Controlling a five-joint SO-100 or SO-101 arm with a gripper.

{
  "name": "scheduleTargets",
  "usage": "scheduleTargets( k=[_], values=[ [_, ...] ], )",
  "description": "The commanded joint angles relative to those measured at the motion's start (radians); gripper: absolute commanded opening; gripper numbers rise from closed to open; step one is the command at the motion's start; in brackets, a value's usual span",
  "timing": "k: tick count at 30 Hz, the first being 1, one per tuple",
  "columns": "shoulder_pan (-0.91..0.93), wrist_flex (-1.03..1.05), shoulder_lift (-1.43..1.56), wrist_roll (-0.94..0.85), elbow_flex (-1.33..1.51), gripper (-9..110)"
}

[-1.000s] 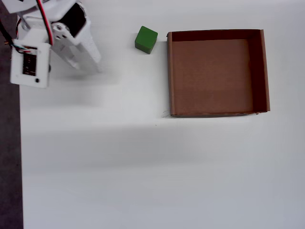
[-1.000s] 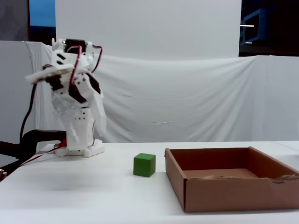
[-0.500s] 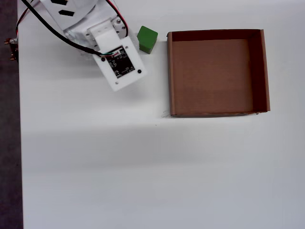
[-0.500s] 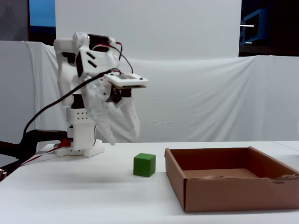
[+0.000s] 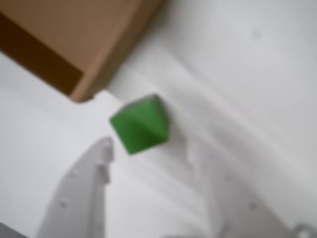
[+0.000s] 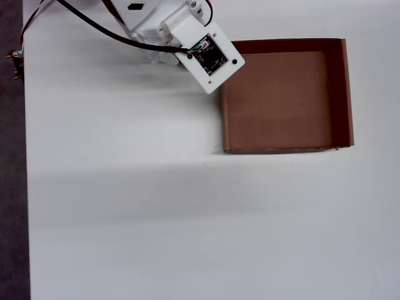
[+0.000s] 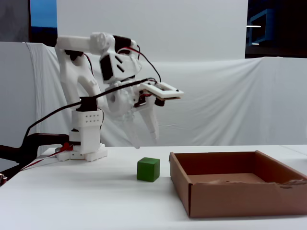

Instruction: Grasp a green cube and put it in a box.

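Observation:
The green cube point(image 5: 141, 124) sits on the white table just off a corner of the brown cardboard box point(image 5: 99, 64). In the fixed view the cube point(image 7: 147, 169) stands a little to the left of the box point(image 7: 240, 199). My gripper point(image 5: 148, 148) is open and empty, and its white fingers point(image 5: 84, 193) straddle the space just short of the cube. In the fixed view the gripper point(image 7: 145, 140) hangs above the cube and clear of it. In the overhead view the box point(image 6: 340, 94) is empty, and the arm's camera plate point(image 6: 212, 56) hides the cube and the jaws.
The arm's base point(image 7: 86, 143) stands at the table's far left in the fixed view, with cables trailing off the left edge. White cloth backs the table. White tabletop point(image 6: 187, 219) stretches in front of the box.

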Motion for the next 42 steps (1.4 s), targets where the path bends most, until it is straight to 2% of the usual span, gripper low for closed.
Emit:
scheduleTargets(
  k=[1, 17, 25, 42],
  values=[
    [-0.018, 0.011, -0.002, -0.028, -0.018, 21],
    [-0.058, -0.009, -0.112, -0.028, -0.031, 26],
    [-0.075, 0.044, -0.212, -0.117, -0.103, 26],
    [-0.037, 0.028, -0.264, -0.232, -0.141, 26]
  ],
)
